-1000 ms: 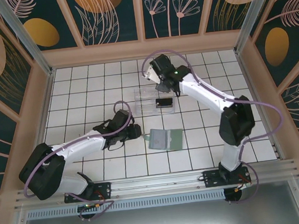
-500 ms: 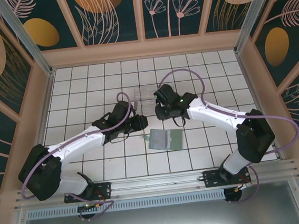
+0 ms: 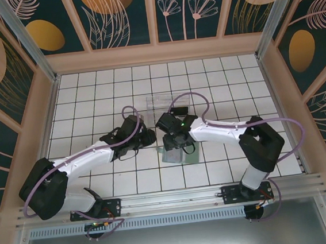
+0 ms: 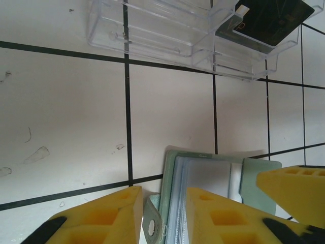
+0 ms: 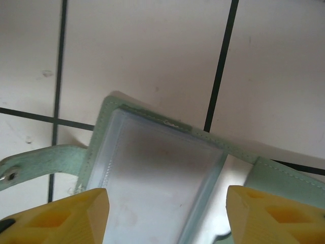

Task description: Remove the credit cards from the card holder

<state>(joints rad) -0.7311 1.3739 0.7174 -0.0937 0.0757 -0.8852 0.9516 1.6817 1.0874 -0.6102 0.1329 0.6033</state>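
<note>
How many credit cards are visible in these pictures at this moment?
1. A black card lies in the clear tray, beyond the open card holder. Another card may be hidden inside the holder's pockets; the pictures cannot settle that.

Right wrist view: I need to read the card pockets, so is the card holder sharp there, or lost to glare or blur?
Right wrist: the card holder looks soft and hazy behind its clear window, yellow fingertips blurred. Left wrist: sharper, highlights on the clear tray. Top external: even light, pockets too small.
</note>
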